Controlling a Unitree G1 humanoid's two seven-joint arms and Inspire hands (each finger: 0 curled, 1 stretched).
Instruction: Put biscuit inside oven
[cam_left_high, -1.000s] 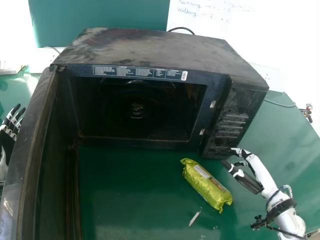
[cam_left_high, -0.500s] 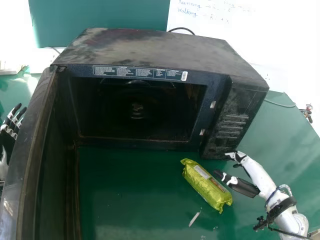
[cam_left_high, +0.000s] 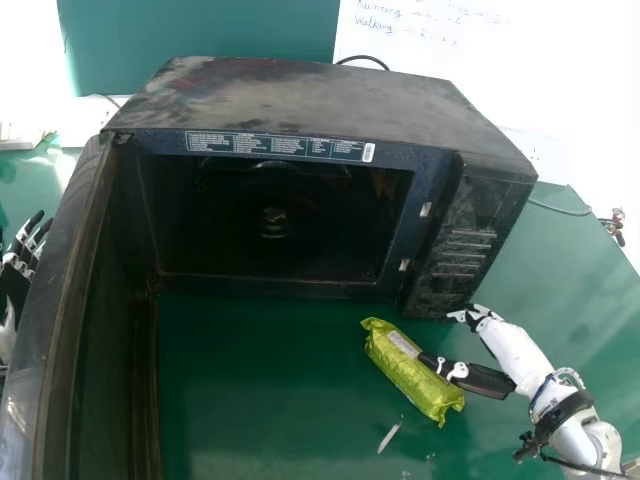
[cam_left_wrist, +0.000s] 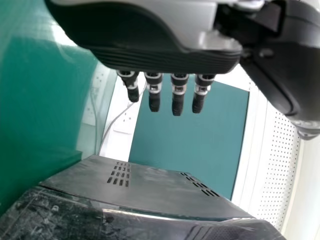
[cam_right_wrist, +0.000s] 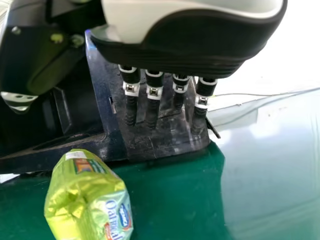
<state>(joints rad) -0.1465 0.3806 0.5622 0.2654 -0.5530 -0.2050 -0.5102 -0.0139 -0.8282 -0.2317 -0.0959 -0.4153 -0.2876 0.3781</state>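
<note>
Oven (cam_left_high: 310, 92), packet (cam_left_high: 404, 375), scrap (cam_left_high: 388, 438) on green table (cam_left_high: 265, 385)

Biscuit packet (cam_left_high: 388, 352) on table (cam_left_high: 260, 390), before oven (cam_left_high: 300, 95); door (cam_left_high: 112, 330) left of packet.

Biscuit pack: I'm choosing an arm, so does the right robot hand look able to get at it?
Probably yes. The right robot hand is open beside the biscuit pack, its thumb overlapping the pack in the head view, nothing visible between them. The oven's corner near its fingers may limit room.

In my head view, I see one small white strip (cam_left_high: 389, 437) lying on the green desk (cam_left_high: 270, 390). Behind is a green panel (cam_left_high: 200, 30), and right of it a white surface (cam_left_high: 500, 75) with handwriting.
</note>
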